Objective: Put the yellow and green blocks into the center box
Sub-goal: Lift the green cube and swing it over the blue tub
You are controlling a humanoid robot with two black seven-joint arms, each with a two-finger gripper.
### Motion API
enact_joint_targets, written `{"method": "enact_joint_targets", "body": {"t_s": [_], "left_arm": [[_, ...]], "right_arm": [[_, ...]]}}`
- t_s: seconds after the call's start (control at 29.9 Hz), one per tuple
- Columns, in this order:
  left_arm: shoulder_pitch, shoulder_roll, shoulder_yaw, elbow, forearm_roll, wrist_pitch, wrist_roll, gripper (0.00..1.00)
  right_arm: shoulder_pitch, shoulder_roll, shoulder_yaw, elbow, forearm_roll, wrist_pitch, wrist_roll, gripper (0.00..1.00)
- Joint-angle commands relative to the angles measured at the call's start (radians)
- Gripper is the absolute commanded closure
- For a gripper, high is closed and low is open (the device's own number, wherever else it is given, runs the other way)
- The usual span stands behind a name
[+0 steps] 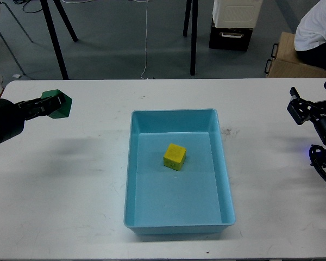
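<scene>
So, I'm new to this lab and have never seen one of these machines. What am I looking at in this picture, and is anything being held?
The camera sits in a humanoid robot's head, looking down at a white table. The black shapes at the sides are its two arms. The left gripper is shut on a green block, lifted above the table. The right gripper holds nothing visible; whether it is open is hard to tell. In the middle lies a light blue tray, and a yellow block already sits inside it.
</scene>
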Motion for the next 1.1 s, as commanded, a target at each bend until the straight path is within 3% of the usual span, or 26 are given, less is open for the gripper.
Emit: {"method": "enact_joint_targets", "body": {"t_s": [0.0,0.5,1.07], "left_arm": [[-0.054,-0.104,0.001,0.0,-0.007,0.0,0.079,0.58],[-0.051,-0.184,0.033,-0.006,-0.036,0.0,0.088,0.57],[-0.057,-0.262,0.171,0.005,-0.162,0.0,0.088,0.55]], "right_arm": [[0.002,-0.009,0.003,-0.001,-0.002,0.0,0.0,0.01],[0.005,-0.012,0.001,-0.007,-0.002,0.0,-0.001,0.01],[0.008,-0.014,0.001,-0.009,-0.002,0.0,-0.003,0.01]]}}
